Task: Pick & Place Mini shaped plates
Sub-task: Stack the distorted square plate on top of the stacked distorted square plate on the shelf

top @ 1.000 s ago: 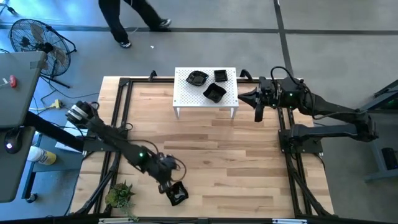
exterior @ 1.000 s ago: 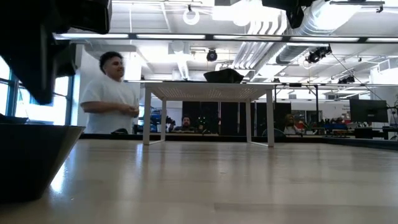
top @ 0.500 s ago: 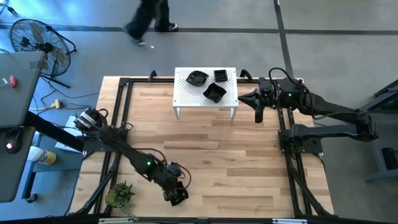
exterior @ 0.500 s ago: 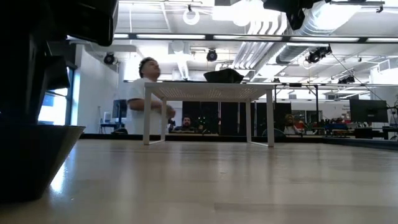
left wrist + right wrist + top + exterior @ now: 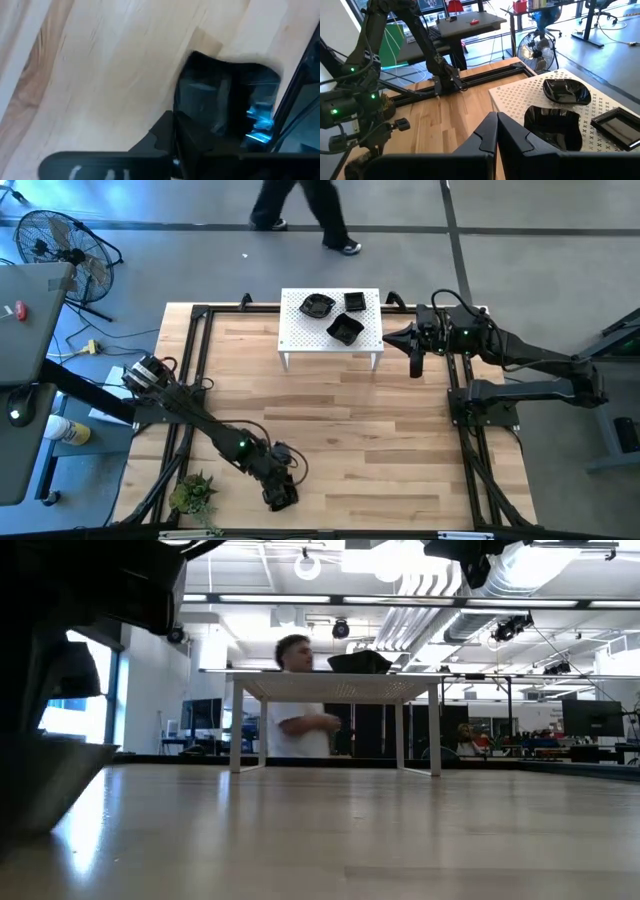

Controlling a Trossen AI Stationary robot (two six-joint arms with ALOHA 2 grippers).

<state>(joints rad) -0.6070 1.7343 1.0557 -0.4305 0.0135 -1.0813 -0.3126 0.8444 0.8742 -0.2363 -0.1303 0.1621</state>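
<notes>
My left gripper [image 5: 280,496] is low over the table's near edge, on a glossy black mini shaped plate [image 5: 220,95] that it almost covers in the high view. In the low view that plate [image 5: 40,780] sits tilted at the picture's left. Three more black plates [image 5: 317,306] [image 5: 354,301] [image 5: 346,329] lie on the white perforated rack [image 5: 300,335] at the far side. My right gripper [image 5: 416,365] hangs shut and idle beside the rack's right end, its fingers closed together [image 5: 496,122]. My left gripper comes from above, pointing down, and its fingers [image 5: 165,131] close on the plate's rim wall [image 5: 181,107] at one side of the dish. The right-hand finger merges with the dark plate, so how far back the rim reaches does not show. The plate is tipped, one side raised.
A small green plant [image 5: 193,494] stands on the near left corner, close beside the left gripper. The rack [image 5: 340,688] stands on short legs at the far middle. Bare wood lies between it and the near edge. A person walks past beyond the far edge.
My left gripper has moved toward the near edge and down over the plate, which it covered less a second ago. In the low view the plate has shifted left and tipped from flat to slanted. The person behind has walked from left to right.
</notes>
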